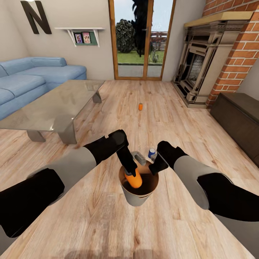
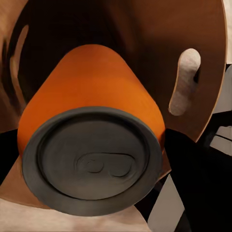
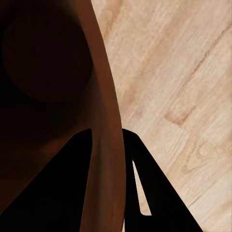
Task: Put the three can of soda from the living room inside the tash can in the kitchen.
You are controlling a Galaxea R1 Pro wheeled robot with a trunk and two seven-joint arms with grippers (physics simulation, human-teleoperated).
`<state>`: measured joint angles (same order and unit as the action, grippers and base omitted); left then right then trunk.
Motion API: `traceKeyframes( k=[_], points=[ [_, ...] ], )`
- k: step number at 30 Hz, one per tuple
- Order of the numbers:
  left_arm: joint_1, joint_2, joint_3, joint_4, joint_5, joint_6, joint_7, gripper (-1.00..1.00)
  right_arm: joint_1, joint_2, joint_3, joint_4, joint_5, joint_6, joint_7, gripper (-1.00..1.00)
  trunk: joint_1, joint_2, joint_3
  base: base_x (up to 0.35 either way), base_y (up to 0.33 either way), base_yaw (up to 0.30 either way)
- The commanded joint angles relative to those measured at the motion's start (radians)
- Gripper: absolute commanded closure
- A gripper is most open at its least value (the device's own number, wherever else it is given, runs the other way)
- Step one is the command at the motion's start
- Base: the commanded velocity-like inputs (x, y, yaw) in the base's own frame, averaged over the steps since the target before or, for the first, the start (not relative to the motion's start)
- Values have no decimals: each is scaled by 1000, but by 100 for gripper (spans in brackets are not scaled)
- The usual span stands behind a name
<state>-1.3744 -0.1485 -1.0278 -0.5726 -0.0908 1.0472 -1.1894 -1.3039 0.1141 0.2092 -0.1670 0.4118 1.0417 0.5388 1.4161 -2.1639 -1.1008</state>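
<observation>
The off-white trash can [image 1: 138, 199] stands on the wood floor between my arms, brown inside. My left gripper [image 1: 131, 173] reaches down into its mouth, shut on an orange soda can [image 1: 134, 180]. The left wrist view shows that can's grey top [image 2: 92, 159] close up, with the brown inner wall [image 2: 145, 43] and the handle slot [image 2: 185, 82] behind it. My right gripper [image 1: 155, 168] is shut on the can's rim, and in the right wrist view its dark fingers [image 3: 159, 193] straddle the wall [image 3: 104, 125]. A dark blue can [image 1: 152, 153] stands just behind the trash can. A second orange can [image 1: 140, 106] stands farther off.
A glass-topped low table [image 1: 54, 104] and a blue sofa [image 1: 21, 81] are at the left. The brick fireplace [image 1: 201, 64] and a dark low cabinet [image 1: 241, 118] line the right side. Glass doors [image 1: 140, 39] are straight ahead across open wood floor.
</observation>
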Motion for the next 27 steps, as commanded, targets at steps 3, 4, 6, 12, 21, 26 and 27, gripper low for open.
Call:
traceKeyframes(
  k=[3, 4, 6, 12, 21, 26, 27],
  points=[
    [19, 0, -1, -2, 0, 0, 7, 100, -2, 4, -14, 2, -27, 5, 3, 100, 0, 0, 0, 0, 0, 0],
    [28, 0, -1, -2, 0, 0, 18, 100, -2, 6, -14, 2, -27, 5, 2, 100, 0, 0, 0, 0, 0, 0],
    [38, 0, -1, -2, 0, 0, 40, 100, -5, 8, -14, 3, -27, 5, 3, 100, 0, 0, 0, 0, 0, 0],
    [45, 0, -1, -2, 0, 0, 55, 100, -21, 11, -16, 19, -27, 5, 3, 100, 0, 0, 0, 0, 0, 0],
    [61, 0, -1, 0, 0, 0, 74, 100, -27, 15, -16, 24, -27, 5, 3, 100, 0, 0, 0, 0, 0, 0],
    [68, 0, -1, 2, 0, 0, 112, 100, -28, 15, -16, 24, -27, 5, 3, 100, 0, 0, 0, 0, 0, 0],
    [68, 0, -1, 2, 0, 0, 114, 100, -28, 15, -16, 24, -27, 5, 3, 100, 0, 0, 0, 0, 0, 0]
  ],
)
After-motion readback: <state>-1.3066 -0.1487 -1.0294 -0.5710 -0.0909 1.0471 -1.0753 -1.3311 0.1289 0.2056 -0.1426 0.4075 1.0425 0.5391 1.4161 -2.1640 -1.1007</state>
